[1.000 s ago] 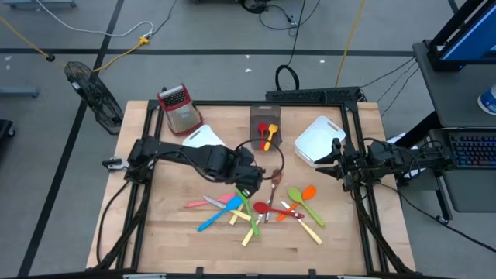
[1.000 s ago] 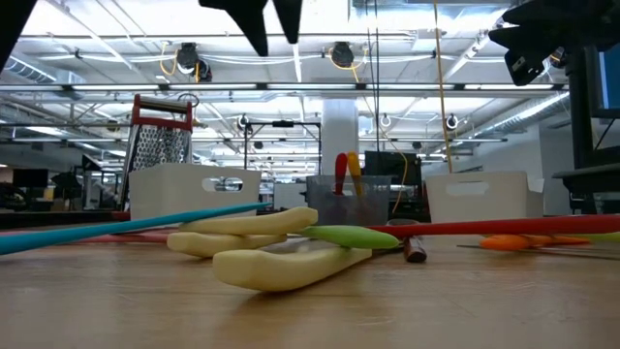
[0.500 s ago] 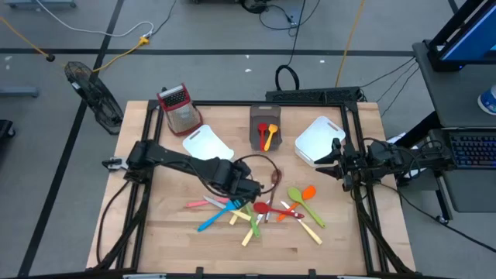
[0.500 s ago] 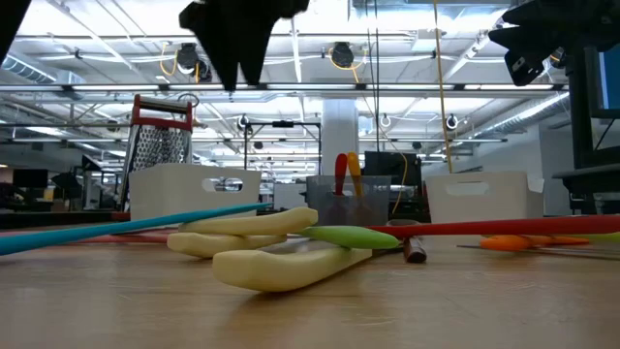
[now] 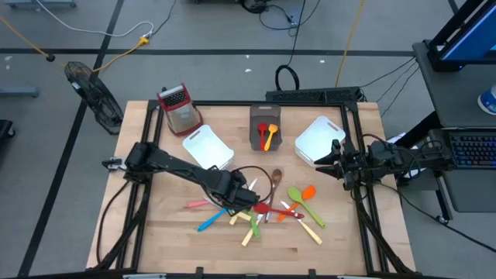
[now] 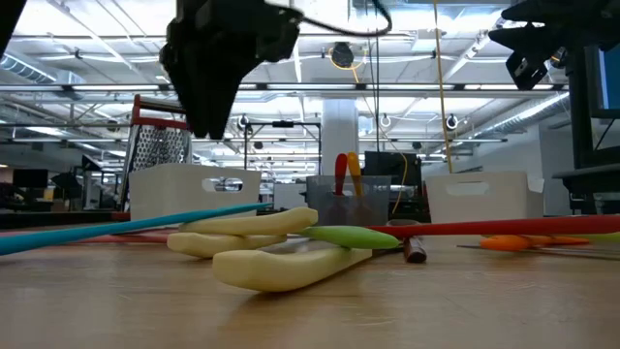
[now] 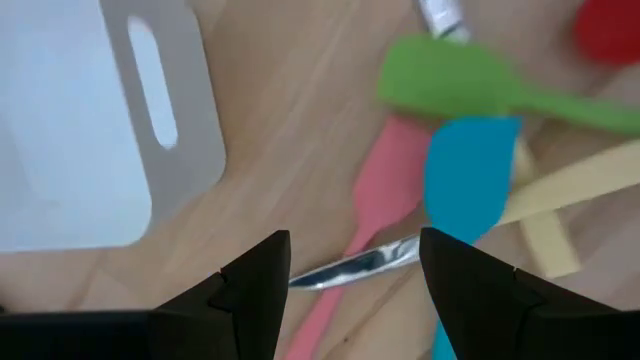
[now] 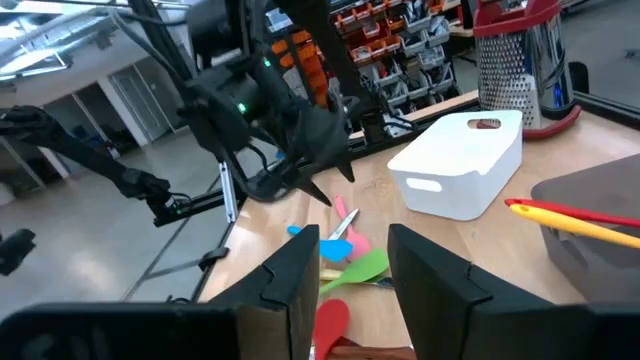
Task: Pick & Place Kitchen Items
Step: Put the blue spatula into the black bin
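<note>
Right over the heap of kitchen items [image 5: 256, 208] in the middle of the table [image 5: 170, 240], the left gripper [image 5: 242, 198] hangs with its fingers spread and nothing between them. In its wrist view the gap sits over a metal knife blade [image 7: 365, 262] with the pink spatula [image 7: 372, 215] and the blue spatula [image 7: 470, 180] just beside it, and a green spoon [image 7: 455, 82] a bit further on. So I'd call this the reach-in step of a pick, not yet a grab. The grey bin [image 5: 265, 128] beyond the heap already has a red and a yellow utensil in it, so that looks like the drop spot. The white bin [image 5: 208, 147] sits just beside the heap on the left arm's side. Next move probably needs a drop straight down onto one handle without snagging the crossed ones. The right gripper [image 5: 335, 165] waits well off the heap at the table's right edge, fingers apart, empty
</note>
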`<state>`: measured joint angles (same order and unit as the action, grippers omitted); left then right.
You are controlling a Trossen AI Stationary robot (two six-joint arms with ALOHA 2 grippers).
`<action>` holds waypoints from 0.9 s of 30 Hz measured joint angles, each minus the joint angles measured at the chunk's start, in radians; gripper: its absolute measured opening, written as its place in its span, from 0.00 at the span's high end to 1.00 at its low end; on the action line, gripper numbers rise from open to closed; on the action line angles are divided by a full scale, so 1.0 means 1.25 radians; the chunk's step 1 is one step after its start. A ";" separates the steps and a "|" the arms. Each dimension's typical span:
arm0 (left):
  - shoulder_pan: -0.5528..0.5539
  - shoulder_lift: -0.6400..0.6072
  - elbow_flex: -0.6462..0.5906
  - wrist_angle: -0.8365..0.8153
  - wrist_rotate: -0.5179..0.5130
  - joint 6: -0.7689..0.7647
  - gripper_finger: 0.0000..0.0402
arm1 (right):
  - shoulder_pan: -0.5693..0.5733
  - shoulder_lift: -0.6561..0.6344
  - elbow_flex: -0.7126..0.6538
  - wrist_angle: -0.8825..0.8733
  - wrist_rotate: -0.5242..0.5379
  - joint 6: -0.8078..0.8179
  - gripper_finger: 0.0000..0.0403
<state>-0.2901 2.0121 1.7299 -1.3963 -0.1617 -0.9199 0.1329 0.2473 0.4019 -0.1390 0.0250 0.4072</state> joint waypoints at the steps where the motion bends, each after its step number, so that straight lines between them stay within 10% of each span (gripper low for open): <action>1: 0.000 -0.006 -0.017 0.013 0.009 0.000 0.43 | 0.000 0.000 0.000 0.000 0.000 0.000 0.72; 27: -0.143 -0.590 -0.699 0.553 -0.167 -0.318 0.43 | 0.000 0.108 0.000 0.139 -0.002 0.042 0.72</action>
<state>-0.4686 1.2742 0.8564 -0.7046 -0.3702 -1.3180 0.1329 0.3820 0.4019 0.0342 0.0227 0.4596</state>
